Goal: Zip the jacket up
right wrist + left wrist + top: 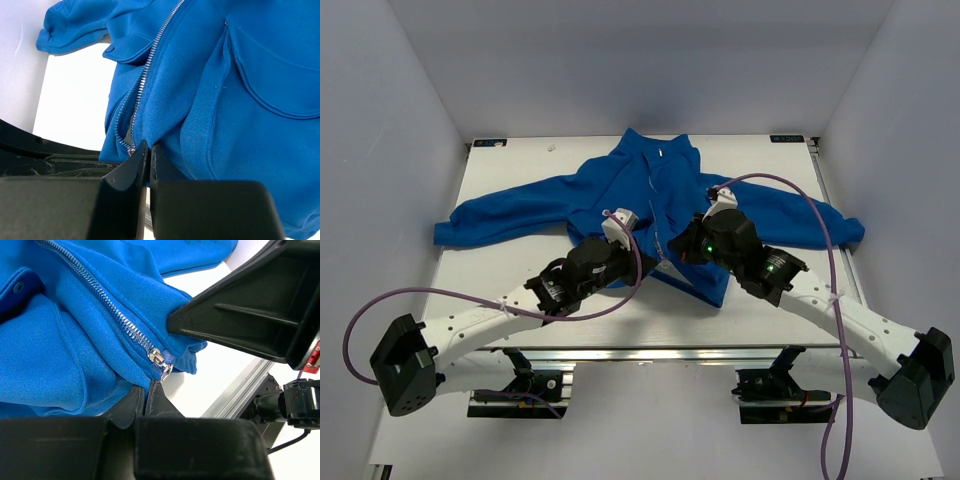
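The royal-blue jacket (650, 190) lies spread on the white table (500, 290), collar at the far side and sleeves out to both sides. Both grippers meet at the middle of its near hem. My left gripper (648, 260) is shut, pinching blue fabric (75, 365) just below the silver zipper slider (159, 358); its fingertips (155, 390) touch the hem. My right gripper (672, 252) is shut on a fold of the jacket (235, 100) right beside the zipper teeth (150, 65). The two rows of teeth stand slightly apart near the bottom in the right wrist view.
The right gripper's black body (260, 315) hangs close above the left fingers. The table's metal front rail (660, 352) runs just below the hem, also seen in the left wrist view (240, 390). Purple cables (800, 195) loop over the jacket. White walls enclose the table.
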